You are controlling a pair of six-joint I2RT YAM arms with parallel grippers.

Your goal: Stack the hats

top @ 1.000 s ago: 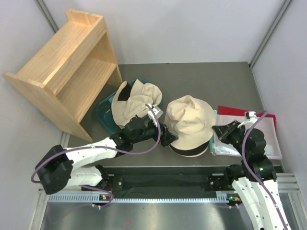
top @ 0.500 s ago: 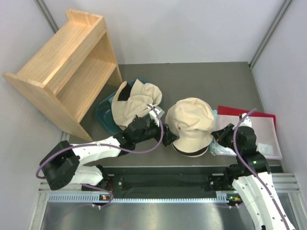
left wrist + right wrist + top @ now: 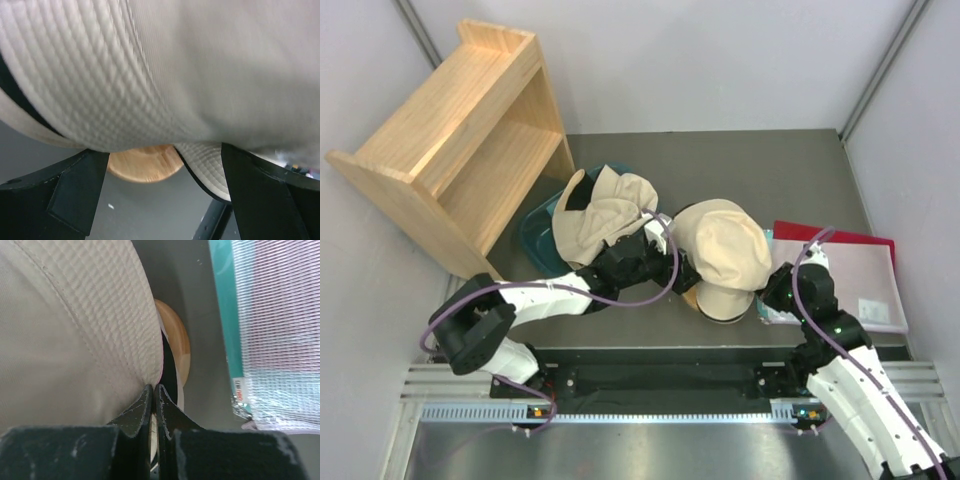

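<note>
A cream-beige hat [image 3: 725, 250] sits over the wooden stand, whose base [image 3: 720, 308] shows under its near brim. My left gripper [image 3: 682, 275] is at the hat's left brim, open, with the fabric [image 3: 200, 65] draped over the wide-spread fingers [image 3: 75, 190] and the stand base [image 3: 145, 162] between them. My right gripper [image 3: 772, 290] is at the hat's right side, shut on the cream brim [image 3: 65, 330], jaws pinched at the edge [image 3: 153, 387] with the stand base [image 3: 180, 340] just behind. Other cream hats with black lining [image 3: 605, 215] lie heaped in the teal tub [image 3: 535, 235].
A wooden shelf unit [image 3: 460, 130] lies tilted at the back left, next to the tub. A red folder with a clear mesh pouch [image 3: 860, 280] lies at the right, close to my right gripper; it also shows in the right wrist view [image 3: 280, 315].
The hat has shifted right and bunched up, baring the stand's base at its near side. My left gripper has pushed right along with it. My right arm has swung down and in to the brim.
</note>
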